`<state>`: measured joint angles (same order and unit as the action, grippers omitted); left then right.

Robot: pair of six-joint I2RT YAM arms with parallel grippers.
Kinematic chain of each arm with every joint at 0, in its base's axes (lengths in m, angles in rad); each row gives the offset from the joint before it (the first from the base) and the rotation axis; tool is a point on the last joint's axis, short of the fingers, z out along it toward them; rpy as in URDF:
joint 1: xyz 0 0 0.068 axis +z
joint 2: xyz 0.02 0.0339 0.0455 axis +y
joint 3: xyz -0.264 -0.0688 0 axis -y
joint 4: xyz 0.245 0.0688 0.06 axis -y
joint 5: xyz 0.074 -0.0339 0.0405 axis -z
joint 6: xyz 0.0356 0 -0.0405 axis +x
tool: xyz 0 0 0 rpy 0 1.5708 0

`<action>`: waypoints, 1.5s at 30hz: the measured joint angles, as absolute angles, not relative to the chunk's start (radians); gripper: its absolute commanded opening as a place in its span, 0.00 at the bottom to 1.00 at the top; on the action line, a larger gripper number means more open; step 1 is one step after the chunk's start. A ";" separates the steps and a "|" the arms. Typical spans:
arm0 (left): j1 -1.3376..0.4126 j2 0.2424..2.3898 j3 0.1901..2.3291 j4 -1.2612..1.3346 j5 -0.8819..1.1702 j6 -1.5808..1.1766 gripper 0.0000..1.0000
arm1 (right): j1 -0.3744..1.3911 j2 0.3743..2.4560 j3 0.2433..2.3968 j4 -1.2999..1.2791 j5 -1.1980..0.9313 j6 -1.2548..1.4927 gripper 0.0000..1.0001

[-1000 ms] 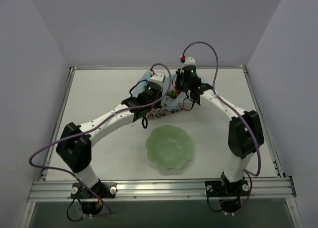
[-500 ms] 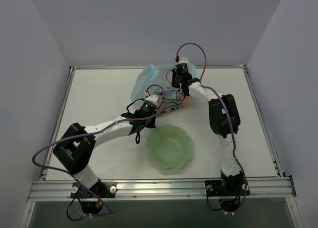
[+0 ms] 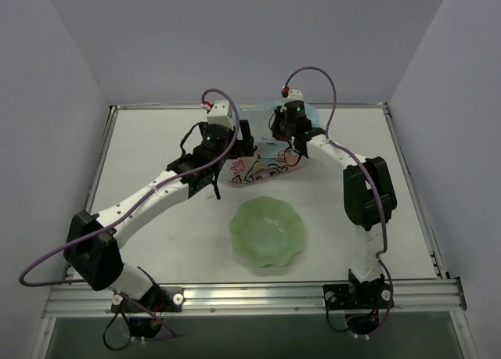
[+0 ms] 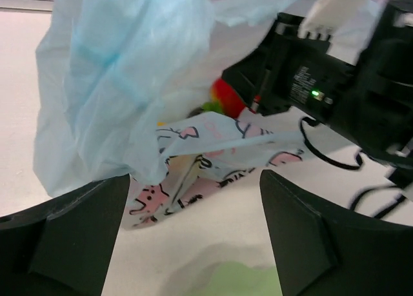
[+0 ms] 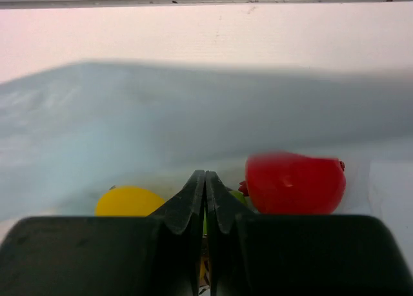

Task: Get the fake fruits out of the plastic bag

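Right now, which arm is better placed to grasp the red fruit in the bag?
Left. The left gripper is open, facing the plastic bag where the red fruit shows; the right gripper is shut, holding its edge.

white links [image 3: 156, 193] | black joints [image 3: 94, 249] | purple cables [image 3: 313, 69] | left pincer [image 4: 193, 231] black

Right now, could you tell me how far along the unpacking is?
Nothing looks done: the green bowl is empty. In hand: the right tool is shut at the bag, the left tool open facing it. Left: the red fruit and yellow fruit are inside.
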<state>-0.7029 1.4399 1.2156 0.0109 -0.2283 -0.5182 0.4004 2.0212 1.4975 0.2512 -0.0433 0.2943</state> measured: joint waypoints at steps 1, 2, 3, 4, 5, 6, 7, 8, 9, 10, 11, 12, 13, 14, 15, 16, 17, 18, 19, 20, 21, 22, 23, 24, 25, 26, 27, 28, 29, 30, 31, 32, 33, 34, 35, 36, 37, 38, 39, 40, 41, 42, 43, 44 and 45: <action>-0.695 1.463 1.235 0.001 -0.237 -0.518 0.82 | 0.400 2.012 1.493 0.258 -0.050 0.297 0.00; -0.686 1.487 1.248 -0.010 -0.242 -0.517 0.82 | 0.400 2.005 1.487 0.266 -0.056 0.299 0.00; -0.679 1.511 1.257 -0.020 -0.246 -0.516 0.83 | 0.401 1.999 1.481 0.270 -0.061 0.301 0.00; -0.671 1.535 1.266 -0.033 -0.250 -0.516 0.83 | 0.401 1.995 1.477 0.273 -0.066 0.303 0.00; -0.663 1.560 1.271 -0.044 -0.257 -0.513 0.83 | 0.401 1.992 1.472 0.276 -0.071 0.305 0.00; -0.657 1.583 1.273 -0.052 -0.263 -0.511 0.83 | 0.401 1.990 1.467 0.279 -0.076 0.305 0.00; -0.650 1.602 1.273 -0.057 -0.266 -0.509 0.83 | 0.401 1.988 1.462 0.280 -0.080 0.305 0.00; -0.643 1.621 1.273 -0.065 -0.268 -0.507 0.83 | 0.401 1.987 1.454 0.281 -0.085 0.305 0.00; -0.635 1.636 1.273 -0.067 -0.269 -0.506 0.83 | 0.401 1.985 1.446 0.281 -0.089 0.305 0.00; -0.626 1.648 1.273 -0.065 -0.271 -0.505 0.83 | 0.401 1.985 1.439 0.281 -0.094 0.305 0.00; -0.617 1.657 1.273 -0.063 -0.273 -0.504 0.83 | 0.401 1.985 1.432 0.281 -0.096 0.304 0.00; -0.607 1.662 1.273 -0.059 -0.277 -0.503 0.86 | 0.401 1.985 1.424 0.281 -0.098 0.301 0.00; -0.599 1.665 1.272 -0.048 -0.283 -0.502 0.88 | 0.401 1.985 1.416 0.281 -0.101 0.297 0.00; -0.593 1.665 1.269 -0.028 -0.286 -0.501 0.89 | 0.401 1.985 1.408 0.282 -0.102 0.293 0.00; -0.587 1.659 1.256 0.004 -0.287 -0.501 0.91 | 0.401 1.984 1.398 0.282 -0.104 0.289 0.00; -0.581 1.649 1.237 0.040 -0.286 -0.501 0.92 | 0.401 1.983 1.389 0.282 -0.107 0.286 0.00; -0.578 1.636 1.211 0.074 -0.282 -0.501 0.92 | 0.401 1.983 1.380 0.283 -0.109 0.283 0.00; -0.576 1.620 1.180 0.102 -0.277 -0.501 0.92 | 0.401 1.983 1.370 0.282 -0.111 0.282 0.00; -0.576 1.603 1.149 0.128 -0.271 -0.501 0.89 | 0.401 1.983 1.363 0.281 -0.112 0.281 0.00; -0.575 1.597 1.136 0.139 -0.266 -0.501 0.86 | 0.401 1.983 1.357 0.281 -0.113 0.281 0.00; -0.575 1.595 1.131 0.144 -0.258 -0.499 0.83 | 0.401 1.983 1.353 0.281 -0.114 0.281 0.00; -0.574 1.596 1.132 0.152 -0.247 -0.497 0.78 | 0.401 1.983 1.351 0.281 -0.115 0.281 0.00; -0.573 1.599 1.135 0.158 -0.234 -0.492 0.75 | 0.401 1.982 1.349 0.281 -0.117 0.281 0.00; -0.571 1.603 1.143 0.159 -0.224 -0.485 0.74 | 0.401 1.978 1.349 0.281 -0.119 0.281 0.00; -0.567 1.612 1.159 0.160 -0.214 -0.477 0.69 | 0.401 1.974 1.348 0.281 -0.120 0.281 0.00; -0.562 1.625 1.179 0.164 -0.205 -0.471 0.64 | 0.401 1.967 1.348 0.281 -0.121 0.281 0.00; -0.554 1.644 1.206 0.170 -0.194 -0.461 0.56 | 0.401 1.958 1.348 0.282 -0.121 0.281 0.00; -0.546 1.663 1.228 0.176 -0.183 -0.453 0.41 | 0.401 1.950 1.348 0.282 -0.121 0.281 0.00; -0.537 1.682 1.248 0.183 -0.177 -0.450 0.34 | 0.401 1.939 1.348 0.282 -0.121 0.281 0.00; -0.528 1.701 1.262 0.189 -0.167 -0.440 0.26 | 0.401 1.932 1.348 0.283 -0.121 0.280 0.00; -0.517 1.717 1.268 0.193 -0.158 -0.433 0.10 | 0.401 1.924 1.348 0.284 -0.121 0.279 0.00; -0.508 1.730 1.268 0.195 -0.152 -0.434 0.03 | 0.401 1.919 1.348 0.286 -0.121 0.279 0.00; -0.496 1.742 1.264 0.196 -0.144 -0.429 0.02 | 0.401 1.916 1.348 0.289 -0.121 0.279 0.00; -0.487 1.747 1.253 0.198 -0.137 -0.427 0.03 | 0.401 1.915 1.348 0.290 -0.121 0.278 0.00; -0.479 1.747 1.234 0.204 -0.131 -0.427 0.02 | 0.401 1.915 1.348 0.289 -0.121 0.278 0.00; -0.474 1.745 1.212 0.215 -0.127 -0.427 0.02 | 0.401 1.915 1.348 0.288 -0.121 0.278 0.00; -0.469 1.740 1.184 0.228 -0.125 -0.428 0.02 | 0.401 1.915 1.348 0.287 -0.121 0.277 0.00; -0.464 1.732 1.150 0.244 -0.122 -0.432 0.02 | 0.401 1.915 1.348 0.288 -0.121 0.276 0.00; -0.463 1.717 1.111 0.253 -0.120 -0.440 0.02 | 0.401 1.915 1.348 0.288 -0.121 0.275 0.00; -0.463 1.699 1.069 0.262 -0.118 -0.450 0.02 | 0.401 1.915 1.348 0.288 -0.121 0.275 0.00; -0.463 1.676 1.021 0.276 -0.115 -0.461 0.02 | 0.401 1.916 1.348 0.288 -0.121 0.275 0.00; -0.463 1.653 0.977 0.287 -0.111 -0.475 0.02 | 0.401 1.918 1.349 0.288 -0.121 0.275 0.00; -0.464 1.630 0.936 0.293 -0.105 -0.488 0.02 | 0.401 1.922 1.349 0.289 -0.121 0.275 0.00; -0.466 1.606 0.894 0.315 -0.099 -0.506 0.02 | 0.401 1.926 1.350 0.289 -0.120 0.275 0.00; -0.467 1.583 0.856 0.328 -0.091 -0.524 0.02 | 0.401 1.930 1.351 0.290 -0.117 0.275 0.00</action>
<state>-0.4675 1.5829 0.8558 0.3283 -0.0914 -0.5243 0.4007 1.9301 1.3506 0.2901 -0.1169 0.2752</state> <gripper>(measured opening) 0.028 0.001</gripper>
